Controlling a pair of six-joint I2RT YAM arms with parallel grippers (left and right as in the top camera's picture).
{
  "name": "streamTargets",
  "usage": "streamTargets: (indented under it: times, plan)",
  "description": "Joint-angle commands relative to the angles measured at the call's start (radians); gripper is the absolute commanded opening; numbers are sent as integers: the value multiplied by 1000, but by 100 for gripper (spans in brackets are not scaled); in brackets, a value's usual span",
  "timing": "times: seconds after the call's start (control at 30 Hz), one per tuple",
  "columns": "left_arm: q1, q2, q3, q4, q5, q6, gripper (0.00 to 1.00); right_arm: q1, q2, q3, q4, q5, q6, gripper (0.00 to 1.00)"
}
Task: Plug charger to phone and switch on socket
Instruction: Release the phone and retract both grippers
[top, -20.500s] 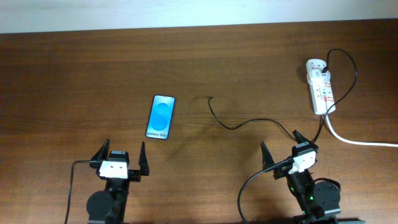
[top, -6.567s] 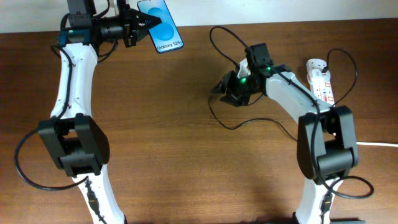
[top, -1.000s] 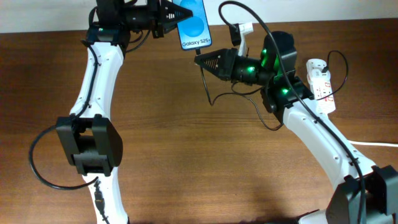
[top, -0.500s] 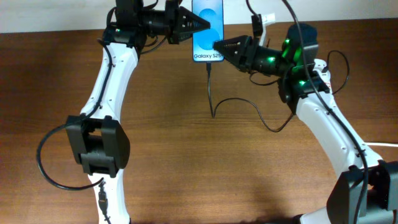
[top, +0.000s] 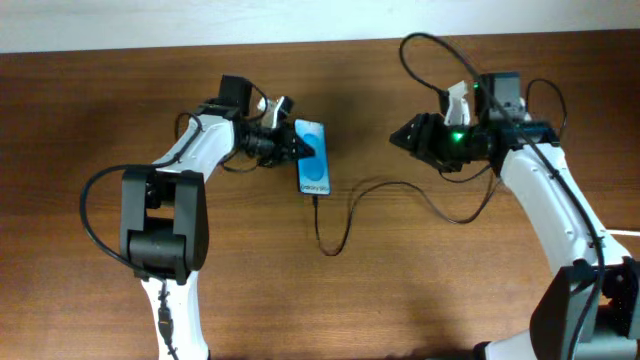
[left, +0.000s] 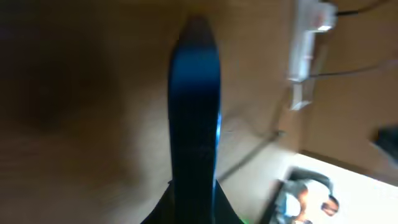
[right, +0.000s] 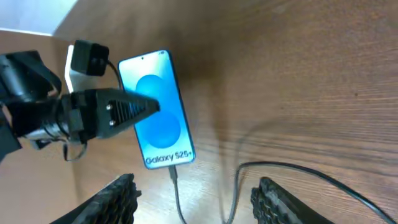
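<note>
from above, the left hand (top: 297, 150) clamps the phone (top: 313, 175) by its side edge, screen up, low over the surface (top: 200, 310) left of centre; i can't tell if it rests there. the charger (top: 400, 184) leaves the phone's near end, loops and trails off toward the right arm. the right hand (top: 408, 138) hangs well apart, to the phone's right.

left wrist view: all blurred, the phone (left: 194, 112) edge-on, a blue sliver gripped between the dark fingers (left: 163, 208).

right wrist view: the right hand (right: 194, 186) is spread wide, holding nothing. the charger (right: 176, 183) is plugged in just below the "galaxy s25" text on the phone (right: 163, 134), its cable partly raised off the surface.
</note>
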Motion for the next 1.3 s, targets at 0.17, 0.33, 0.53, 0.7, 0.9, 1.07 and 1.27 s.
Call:
streamTargets:
  times: [0.17,0.33,0.53,0.7,0.9,1.07,1.27]
  plan:
    - [-21,-16,-28,-20,-190,56,0,105,-7,4,-18,170,-19,66]
    - [-20,-16,-70,-34,-191,56,38,105,-7,4,-16,169,-18,63]
    - [13,-16,-69,-82,-387,56,53,102,-7,4,-27,170,-20,64]
    - [52,-16,-69,-123,-594,56,60,101,-7,4,-31,171,-23,64]
    - [171,-213,150,-223,-616,56,61,75,-19,4,-64,176,-68,69]
    - [285,-506,160,-224,-617,56,100,73,-123,75,-158,275,-94,73]
    - [308,-535,160,-225,-616,56,99,73,-325,107,-243,339,-120,78]
